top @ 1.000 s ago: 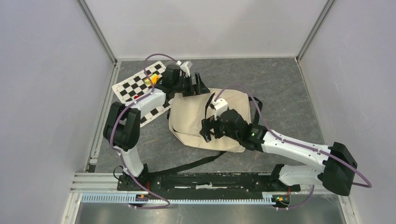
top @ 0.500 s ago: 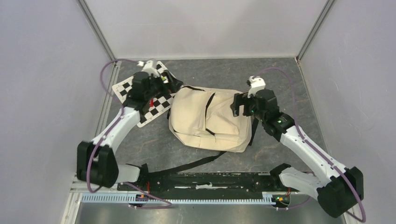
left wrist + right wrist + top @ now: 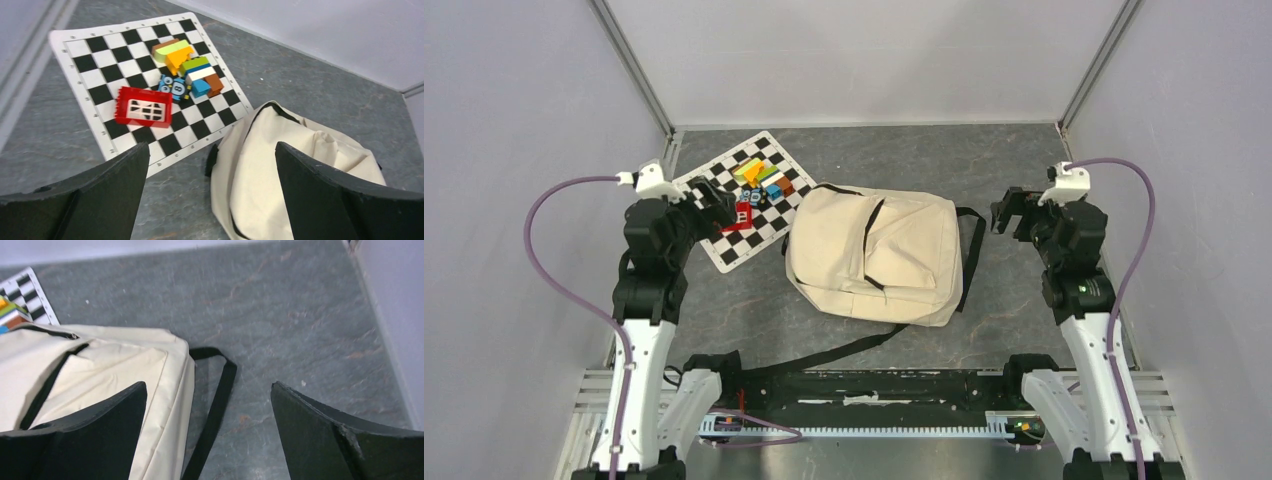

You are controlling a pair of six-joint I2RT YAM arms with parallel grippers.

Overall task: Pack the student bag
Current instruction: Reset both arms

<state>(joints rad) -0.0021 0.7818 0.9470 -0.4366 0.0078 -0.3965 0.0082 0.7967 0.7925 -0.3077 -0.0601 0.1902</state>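
Left end effector [image 3: 712,207] hung wide open and empty over the near-left part of the checkered mat [image 3: 759,235], which carried coloured blocks [image 3: 762,180]. Right end effector [image 3: 1014,212], also wide open and empty, hung just right of a black strap [image 3: 971,255]. The bag [image 3: 874,255] lay flat at mid-table [image 3: 1024,160], against the mat's right edge.

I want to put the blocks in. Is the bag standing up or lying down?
Lying down. The bag rests flat on the table, broad side up, with a black strap trailing on the table beside it.
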